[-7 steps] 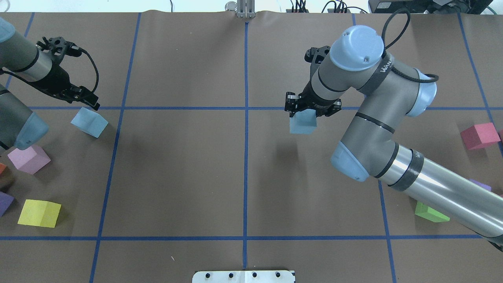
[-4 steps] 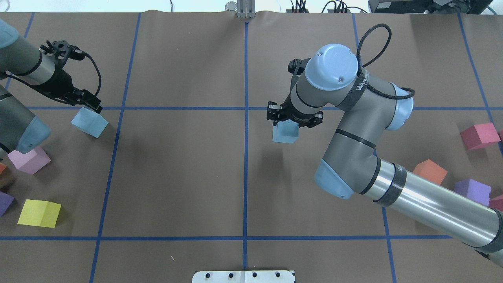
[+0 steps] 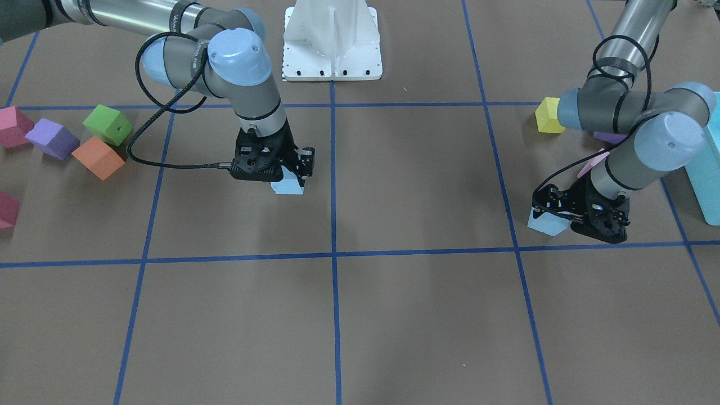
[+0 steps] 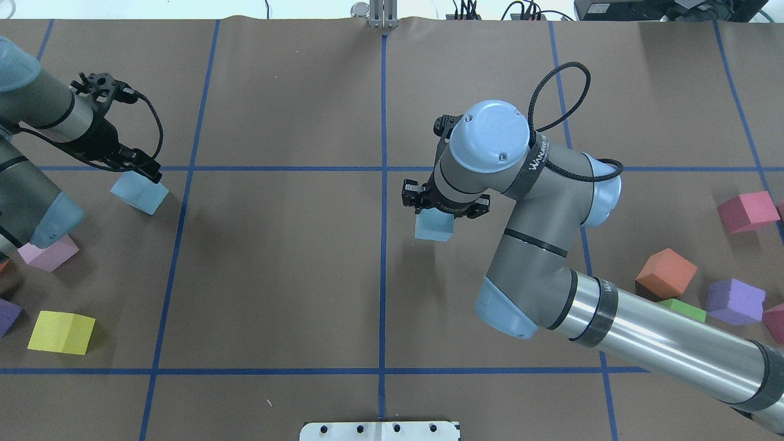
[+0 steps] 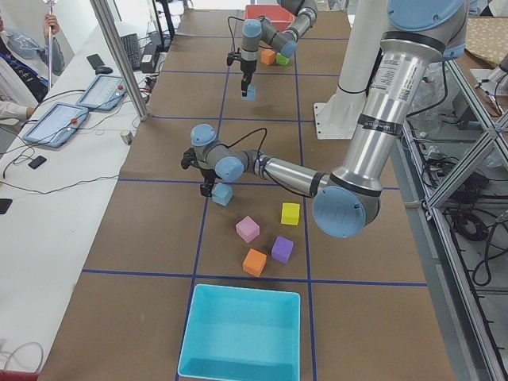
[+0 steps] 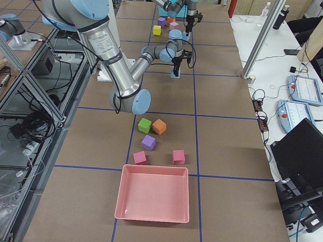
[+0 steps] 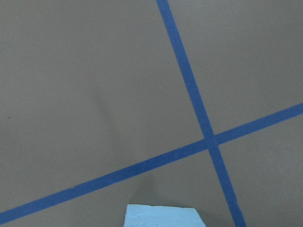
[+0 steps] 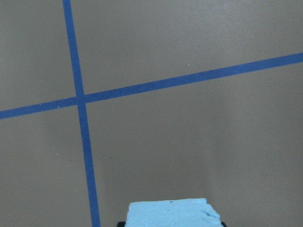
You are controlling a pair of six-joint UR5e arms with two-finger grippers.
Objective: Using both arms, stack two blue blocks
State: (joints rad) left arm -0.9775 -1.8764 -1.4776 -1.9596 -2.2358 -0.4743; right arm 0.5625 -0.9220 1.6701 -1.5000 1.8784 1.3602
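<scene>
One blue block (image 4: 433,225) hangs clamped in the right gripper (image 4: 442,208), off the table (image 4: 275,275), at 4 o'clock from the central tape crossing (image 4: 384,168) seen overhead. The other blue block (image 4: 139,191) lies far at 9 o'clock, the left gripper (image 4: 149,171) at its 12 o'clock edge, open and not yet gripping; an off-centre pinch could twist it, spoiling the stack.

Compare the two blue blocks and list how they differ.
The central blue block is clamped in the right gripper, seemingly raised; the left-side blue block lies on the table, the left gripper at its edge. The central blue block sits square to the tape lines; the left-side blue block is turned. Both are same-sized pale blue cubes.
</scene>
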